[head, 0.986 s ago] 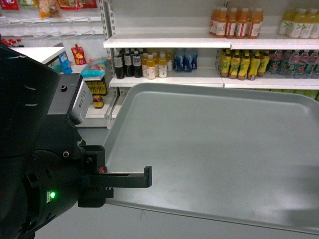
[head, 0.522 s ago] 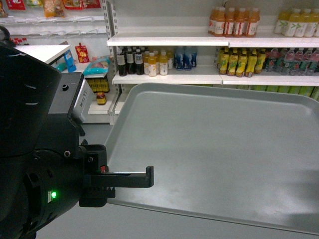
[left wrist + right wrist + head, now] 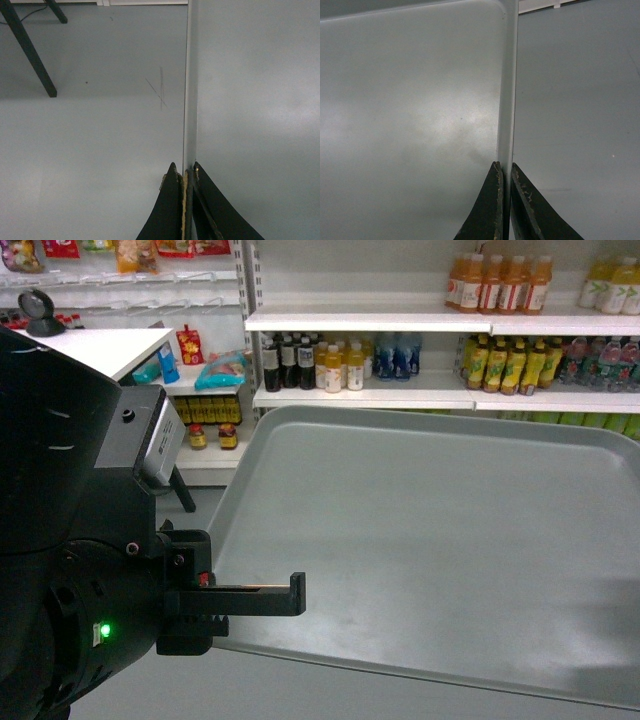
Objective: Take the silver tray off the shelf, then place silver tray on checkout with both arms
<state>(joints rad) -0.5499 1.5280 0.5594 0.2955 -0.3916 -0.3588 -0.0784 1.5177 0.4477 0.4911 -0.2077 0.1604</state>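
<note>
Right now the silver tray (image 3: 430,550) is up in the air, off the shelf (image 3: 360,395) and carried level out in front of the robot, with the floor showing beneath it in both wrist views. Left hand (image 3: 186,172) is clamped tight on the tray's left rim, fingers pressed together over the thin edge; right hand (image 3: 504,170) is doing the same on the opposite rim, so the tray's long axis runs straight across between the two hands. In the head view only the left arm (image 3: 70,570) shows, green light on, its finger lying over the tray's near-left corner; the right arm is out of that picture. Taking the tray as the landmark, the checkout (image 3: 95,345), the white tabletop with the round black scanner (image 3: 40,312) on it, sits well off beyond the tray's far-left corner, while the drink shelves stand behind the tray's far edge. That's the relation that matters: the tabletop lies to the left, on the left arm's side, so I'd judge the carry needs a swing leftward with both grips holding even, or the tray tips.
</note>
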